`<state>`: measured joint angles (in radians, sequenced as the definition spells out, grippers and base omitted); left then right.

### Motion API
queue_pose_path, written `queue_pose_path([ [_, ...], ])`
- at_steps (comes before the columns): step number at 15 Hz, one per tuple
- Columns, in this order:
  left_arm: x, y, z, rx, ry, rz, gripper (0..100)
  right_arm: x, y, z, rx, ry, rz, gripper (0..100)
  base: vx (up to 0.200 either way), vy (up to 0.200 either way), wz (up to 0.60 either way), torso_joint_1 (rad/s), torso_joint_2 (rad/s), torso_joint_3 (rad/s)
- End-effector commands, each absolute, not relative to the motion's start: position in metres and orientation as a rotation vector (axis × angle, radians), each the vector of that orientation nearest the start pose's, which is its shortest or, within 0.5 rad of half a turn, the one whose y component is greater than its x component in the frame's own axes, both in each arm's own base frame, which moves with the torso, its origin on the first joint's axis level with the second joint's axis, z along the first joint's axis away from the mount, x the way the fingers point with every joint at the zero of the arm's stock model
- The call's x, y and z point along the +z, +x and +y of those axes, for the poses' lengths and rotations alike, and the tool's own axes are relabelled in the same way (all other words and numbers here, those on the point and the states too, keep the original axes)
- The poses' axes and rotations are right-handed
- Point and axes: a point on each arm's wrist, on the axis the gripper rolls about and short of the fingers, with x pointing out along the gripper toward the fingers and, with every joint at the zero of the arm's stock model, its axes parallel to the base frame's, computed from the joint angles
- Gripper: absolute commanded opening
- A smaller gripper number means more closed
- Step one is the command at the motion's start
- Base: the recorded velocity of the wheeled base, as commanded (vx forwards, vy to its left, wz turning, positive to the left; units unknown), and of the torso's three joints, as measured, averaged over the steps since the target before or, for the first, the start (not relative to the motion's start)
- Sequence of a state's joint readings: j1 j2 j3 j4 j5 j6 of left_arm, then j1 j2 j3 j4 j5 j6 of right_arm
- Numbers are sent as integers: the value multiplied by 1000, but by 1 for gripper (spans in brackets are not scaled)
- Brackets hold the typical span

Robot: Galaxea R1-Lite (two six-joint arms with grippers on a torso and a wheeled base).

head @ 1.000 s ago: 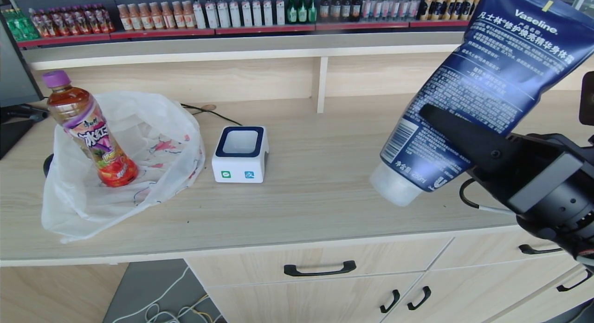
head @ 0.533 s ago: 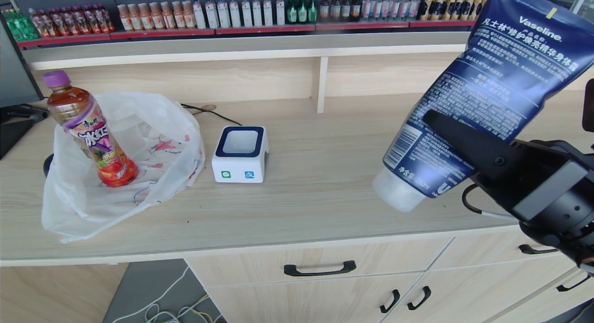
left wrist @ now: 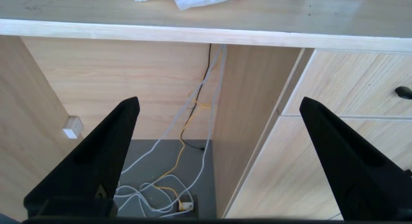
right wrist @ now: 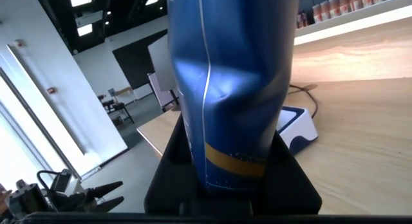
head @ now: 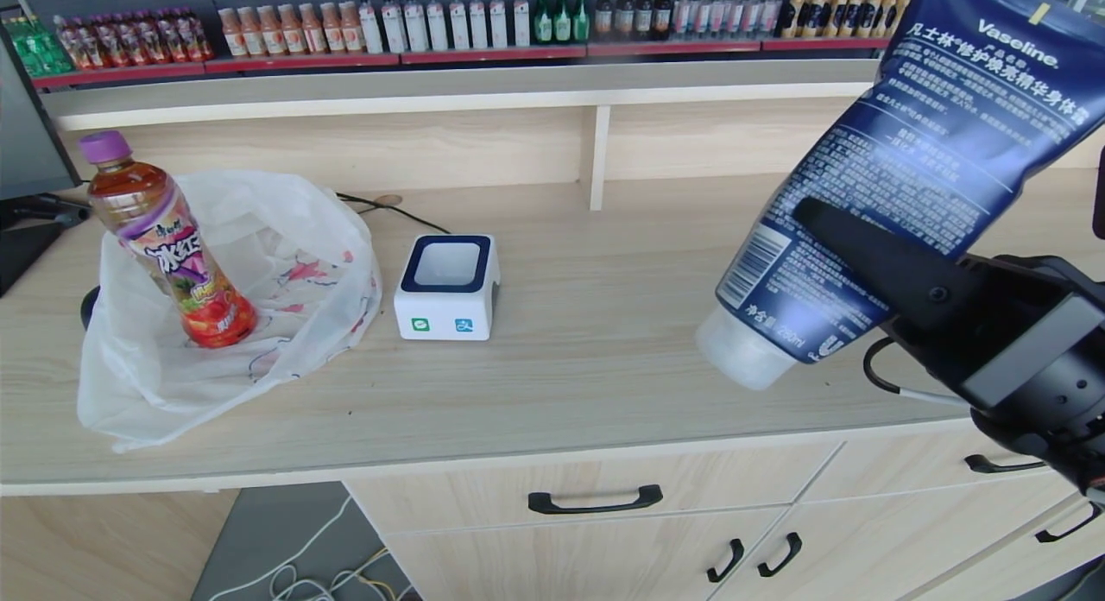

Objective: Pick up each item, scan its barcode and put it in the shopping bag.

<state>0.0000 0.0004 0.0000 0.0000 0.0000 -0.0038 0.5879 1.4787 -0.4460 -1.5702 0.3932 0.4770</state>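
the right fingers [head: 872,256] are clamped on the blue lotion tube [head: 932,126], held in the air over the right side of the desk [head: 587,368]. its long axis is tilted, cap end down and pointing toward the scanner [head: 449,286], well apart to the robot's left. the shopping bag [head: 285,238], with 1 tea bottle [head: 160,238] in it, lies left of the scanner. the left fingers [left wrist: 96,159] are spread wide and empty, below the desk edge.

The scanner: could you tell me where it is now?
Head view: the scanner stands on the counter, just right of the shopping bag, left of the held tube.
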Motion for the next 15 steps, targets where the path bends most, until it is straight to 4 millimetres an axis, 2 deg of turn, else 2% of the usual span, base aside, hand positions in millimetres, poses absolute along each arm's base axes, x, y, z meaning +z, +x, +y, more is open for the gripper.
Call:
queue_pose_path([
  [1, 76, -23, 0, 2, -5, 2, 100, 239, 172, 126, 1077, 476, -323, 0, 0, 0, 0, 0, 0, 0],
  [12, 76, -23, 0, 2, -5, 2, 100, 242, 167, 123, 1036, 304, -402, 0, 0, 0, 0, 0, 0, 0],
  [15, 76, -23, 0, 2, -5, 2, 100, 244, 154, 114, 971, 192, -395, 0, 0, 0, 0, 0, 0, 0],
])
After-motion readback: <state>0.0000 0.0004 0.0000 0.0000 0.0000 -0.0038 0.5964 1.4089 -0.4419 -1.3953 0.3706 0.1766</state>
